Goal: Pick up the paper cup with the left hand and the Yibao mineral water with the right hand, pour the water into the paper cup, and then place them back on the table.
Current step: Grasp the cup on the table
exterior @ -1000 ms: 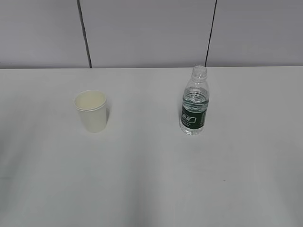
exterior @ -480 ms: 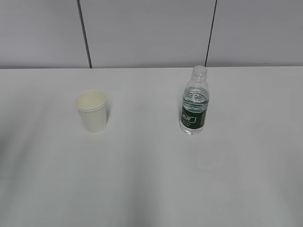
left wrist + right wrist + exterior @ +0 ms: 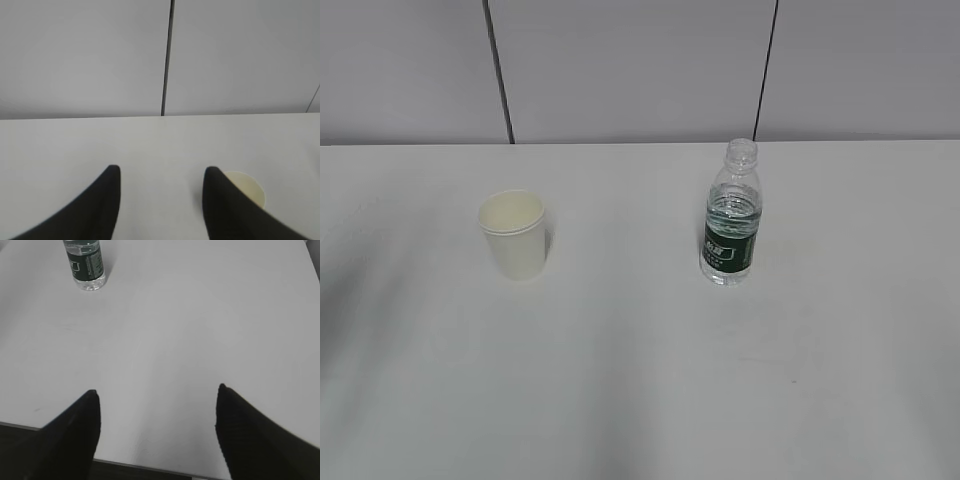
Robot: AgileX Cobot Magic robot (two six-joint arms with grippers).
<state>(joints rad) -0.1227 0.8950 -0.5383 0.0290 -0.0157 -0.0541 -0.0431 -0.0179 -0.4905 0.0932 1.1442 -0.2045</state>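
Nothing on the bench [image 3: 640, 380] has shifted over the last second: paper cup [image 3: 514, 234] at 9 o'clock, Yibao mineral water [image 3: 730, 214] at 3, right tool spread wide, left about half open, both empty, so grasping hasn't begun.

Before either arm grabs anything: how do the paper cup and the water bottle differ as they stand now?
The paper cup is opaque cream-white; the Yibao mineral water is clear plastic with a dark green label. The cup is shorter with a wide open mouth; the bottle is taller with a narrow, capless neck. The bottle shows water inside; the cup's contents cannot be told. Both stand upright and apart on the table, ungripped.
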